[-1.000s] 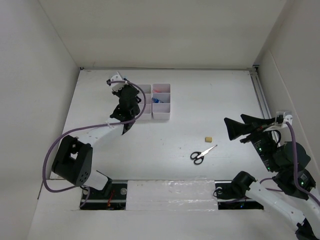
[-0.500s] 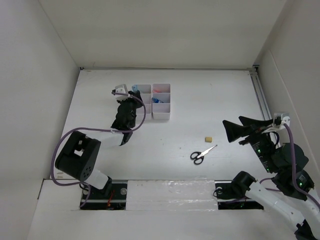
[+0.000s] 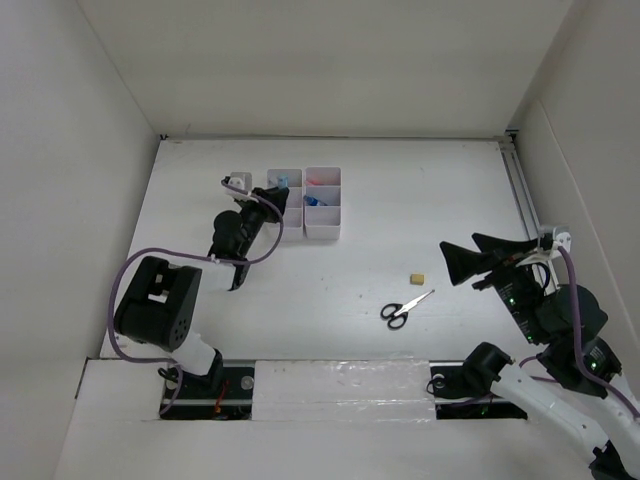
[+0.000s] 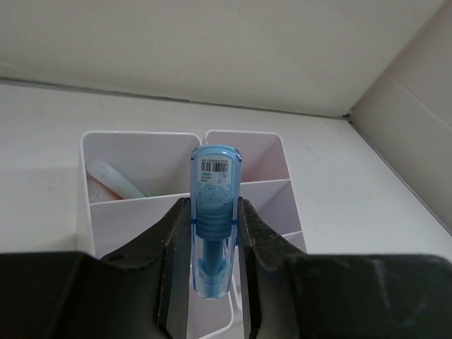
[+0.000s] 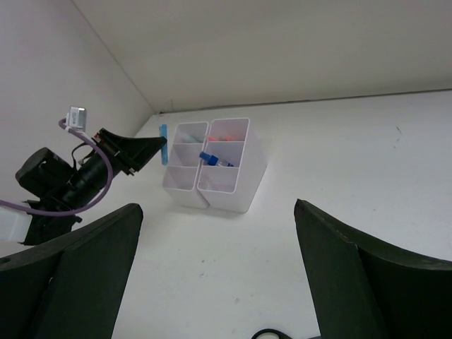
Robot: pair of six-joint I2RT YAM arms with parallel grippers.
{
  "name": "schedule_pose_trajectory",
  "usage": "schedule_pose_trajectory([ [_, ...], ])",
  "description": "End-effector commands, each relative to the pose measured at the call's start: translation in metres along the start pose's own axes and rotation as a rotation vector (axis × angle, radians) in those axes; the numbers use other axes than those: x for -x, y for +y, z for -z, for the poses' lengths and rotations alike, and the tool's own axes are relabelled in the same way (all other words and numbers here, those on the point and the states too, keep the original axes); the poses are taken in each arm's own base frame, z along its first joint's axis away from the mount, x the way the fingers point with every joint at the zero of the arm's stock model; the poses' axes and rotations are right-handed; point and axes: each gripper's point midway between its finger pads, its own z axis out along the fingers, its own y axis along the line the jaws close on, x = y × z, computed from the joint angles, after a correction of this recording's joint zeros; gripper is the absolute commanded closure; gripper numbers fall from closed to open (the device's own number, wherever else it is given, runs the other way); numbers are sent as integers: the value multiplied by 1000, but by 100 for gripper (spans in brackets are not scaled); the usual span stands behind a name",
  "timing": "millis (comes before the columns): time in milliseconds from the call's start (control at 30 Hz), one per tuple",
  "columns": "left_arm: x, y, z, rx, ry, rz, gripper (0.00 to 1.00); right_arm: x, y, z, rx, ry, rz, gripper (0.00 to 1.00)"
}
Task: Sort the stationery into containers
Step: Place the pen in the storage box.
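Note:
My left gripper (image 3: 272,197) is shut on a clear blue highlighter (image 4: 215,212), held upright just left of and above the two white trays. The left tray (image 4: 92,169) and right tray (image 4: 277,164) stand side by side, and both show in the top view (image 3: 322,232). A pale pen (image 4: 116,182) lies in the left tray's back compartment. A blue-capped bottle (image 5: 213,158) lies in the right tray's middle compartment, with a red item (image 3: 316,181) behind it. Black-handled scissors (image 3: 403,309) and a tan eraser (image 3: 417,276) lie on the table. My right gripper (image 3: 460,244) is open and empty, above and right of them.
White walls close the table at the back, left and right. The left arm's purple cable (image 3: 130,275) loops over the left side. The scissors' handle (image 5: 265,334) shows at the bottom edge of the right wrist view. The trays also show there (image 5: 233,194).
My left arm has come down slightly to the right and levelled out, and the highlighter now shows at the left tray's back end. My right gripper has drifted slightly nearer.

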Motion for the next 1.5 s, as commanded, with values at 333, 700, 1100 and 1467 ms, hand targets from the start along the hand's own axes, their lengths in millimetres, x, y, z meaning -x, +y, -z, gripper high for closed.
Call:
schedule_pose_trajectory([
  [333,77,-43,-15,-203,-261,-72,100,0,11,-15,44,-13,39,6],
  [700,80,-27,-32,-151,-329,-97,100,-11,16,-23,66,23,69,6],
  [1100,71,-23,-43,-135,-343,-141,100,-17,22,-28,104,36,87,6],
  [1467,58,-22,-46,-121,-366,-192,100,-22,30,-29,149,49,96,6],
])
